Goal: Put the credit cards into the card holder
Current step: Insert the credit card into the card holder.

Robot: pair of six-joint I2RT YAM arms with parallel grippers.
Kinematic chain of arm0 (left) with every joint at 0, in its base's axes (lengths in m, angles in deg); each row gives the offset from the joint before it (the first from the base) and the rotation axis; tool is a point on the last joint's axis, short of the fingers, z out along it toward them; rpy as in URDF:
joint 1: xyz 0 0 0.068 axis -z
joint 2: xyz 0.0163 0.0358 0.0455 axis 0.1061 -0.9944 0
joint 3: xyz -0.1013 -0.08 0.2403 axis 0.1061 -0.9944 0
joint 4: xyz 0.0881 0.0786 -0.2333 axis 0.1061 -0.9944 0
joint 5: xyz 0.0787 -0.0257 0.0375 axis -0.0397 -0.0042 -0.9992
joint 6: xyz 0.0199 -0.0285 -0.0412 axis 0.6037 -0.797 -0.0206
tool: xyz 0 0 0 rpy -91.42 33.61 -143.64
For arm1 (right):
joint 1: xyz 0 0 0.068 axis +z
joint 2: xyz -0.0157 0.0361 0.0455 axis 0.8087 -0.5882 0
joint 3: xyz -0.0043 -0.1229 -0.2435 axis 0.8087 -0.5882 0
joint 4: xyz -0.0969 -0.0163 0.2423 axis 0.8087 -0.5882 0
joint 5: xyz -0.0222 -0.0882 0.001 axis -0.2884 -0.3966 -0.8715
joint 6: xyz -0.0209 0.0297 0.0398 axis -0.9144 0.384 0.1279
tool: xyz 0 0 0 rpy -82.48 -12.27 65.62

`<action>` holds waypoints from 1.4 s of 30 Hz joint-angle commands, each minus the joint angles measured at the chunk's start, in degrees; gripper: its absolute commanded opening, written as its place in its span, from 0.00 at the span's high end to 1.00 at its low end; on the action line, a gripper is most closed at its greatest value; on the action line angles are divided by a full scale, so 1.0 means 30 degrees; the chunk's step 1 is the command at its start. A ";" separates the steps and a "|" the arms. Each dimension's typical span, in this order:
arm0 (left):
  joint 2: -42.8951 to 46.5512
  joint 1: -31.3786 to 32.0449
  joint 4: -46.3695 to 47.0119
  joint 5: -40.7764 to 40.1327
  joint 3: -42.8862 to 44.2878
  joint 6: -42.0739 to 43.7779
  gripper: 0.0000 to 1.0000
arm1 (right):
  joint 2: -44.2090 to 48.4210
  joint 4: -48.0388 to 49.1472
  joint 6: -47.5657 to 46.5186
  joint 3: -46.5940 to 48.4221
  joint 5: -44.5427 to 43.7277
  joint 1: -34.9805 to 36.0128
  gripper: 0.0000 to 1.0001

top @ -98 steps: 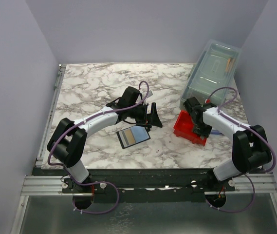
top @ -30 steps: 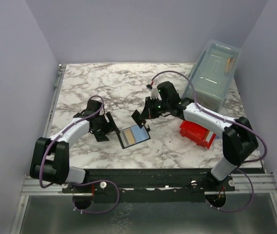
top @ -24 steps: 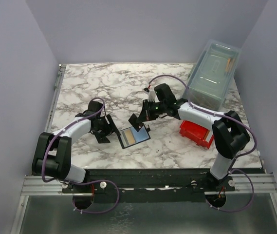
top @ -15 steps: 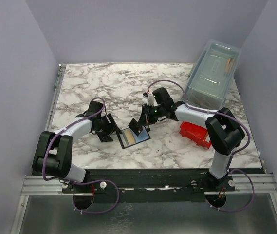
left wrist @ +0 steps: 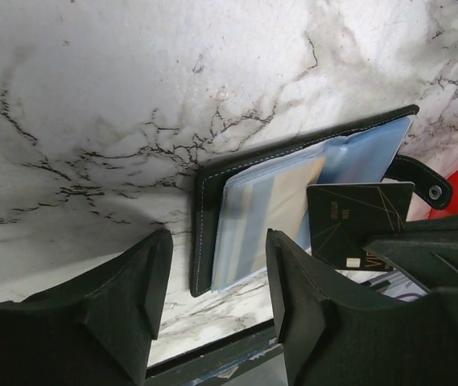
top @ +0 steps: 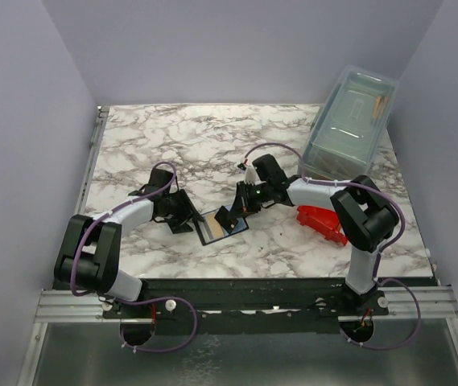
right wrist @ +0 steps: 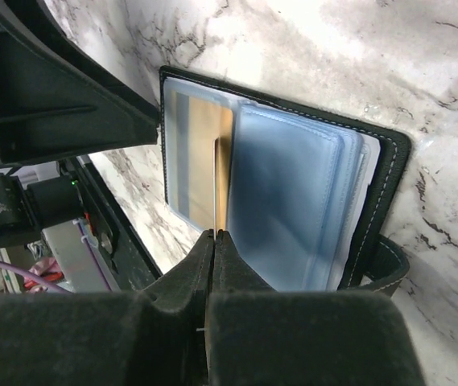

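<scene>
The card holder [top: 212, 229] lies open on the marble, black with pale blue sleeves [left wrist: 269, 201]; it also shows in the right wrist view [right wrist: 293, 193]. My right gripper [top: 230, 215] is shut on a credit card, seen edge-on [right wrist: 215, 185] and upright over the holder's sleeves. The left wrist view shows the card's dark face with gold lines [left wrist: 357, 221]. A gold panel [right wrist: 200, 145] shows inside a left sleeve. My left gripper [top: 184, 219] is open and empty, its fingers [left wrist: 124, 297] just off the holder's left edge.
A red bin [top: 323, 219] sits right of the holder, behind my right arm. A clear lidded box [top: 349, 121] stands at the back right. The table's front edge and metal rail [top: 245, 285] run close below the holder.
My right gripper has carried the card left from near the red bin onto the holder. My left gripper has moved left and down to the holder's left edge.
</scene>
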 commanded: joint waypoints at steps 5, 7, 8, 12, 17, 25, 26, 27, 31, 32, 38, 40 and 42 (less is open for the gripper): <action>-0.1031 0.0221 0.0111 -0.1219 -0.0974 0.0436 0.47 | -0.0727 0.0564 -0.0075 -0.0394 -0.0348 -0.0013 1.00; -0.1120 0.0255 0.0122 -0.1179 -0.1003 0.0465 0.48 | -0.0638 0.0474 -0.0149 -0.0404 -0.0516 -0.0005 1.00; -0.1153 0.0247 0.0141 -0.1148 -0.1003 0.0454 0.48 | -0.0594 0.0454 -0.0152 -0.0429 -0.0572 -0.0019 1.00; -0.1209 0.0280 0.0202 -0.1015 -0.1031 0.0440 0.49 | -0.0140 0.0254 -0.0139 -0.0671 -0.0858 -0.0021 1.00; -0.1144 0.0257 0.0202 -0.1053 -0.1069 0.0495 0.49 | 0.0245 0.0314 -0.0023 -0.1049 -0.0809 -0.0007 1.00; -0.1237 0.0259 0.0231 -0.0987 -0.1077 0.0528 0.49 | 0.0365 0.0099 0.0097 -0.1149 -0.1238 -0.0023 1.00; -0.1244 0.0244 0.0217 -0.0978 -0.1064 0.0553 0.49 | 0.0323 0.0095 0.0109 -0.1167 -0.1328 -0.0007 1.00; -0.1212 0.0256 0.0230 -0.0959 -0.1091 0.0556 0.49 | 0.0270 0.0018 0.0111 -0.1136 -0.1391 -0.0023 1.00; -0.1196 0.0249 0.0232 -0.0959 -0.1119 0.0558 0.49 | 0.0116 -0.0059 0.0104 -0.1091 -0.1420 -0.0036 1.00; -0.1214 0.0283 0.0232 -0.0931 -0.1135 0.0557 0.49 | 0.0039 -0.0052 0.0151 -0.1046 -0.1417 -0.0034 1.00; -0.1448 0.0285 0.0370 -0.0782 -0.1150 0.0557 0.56 | -0.0989 0.0516 0.0297 -0.0417 -0.0645 -0.0034 1.00; -0.1526 0.0271 0.0418 -0.0723 -0.1152 0.0585 0.57 | -0.1317 0.0563 0.0385 -0.0229 -0.0408 -0.0034 1.00; -0.1529 0.0295 0.0462 -0.0721 -0.1177 0.0586 0.58 | -0.1547 0.1047 0.0473 -0.0112 -0.0217 -0.0015 1.00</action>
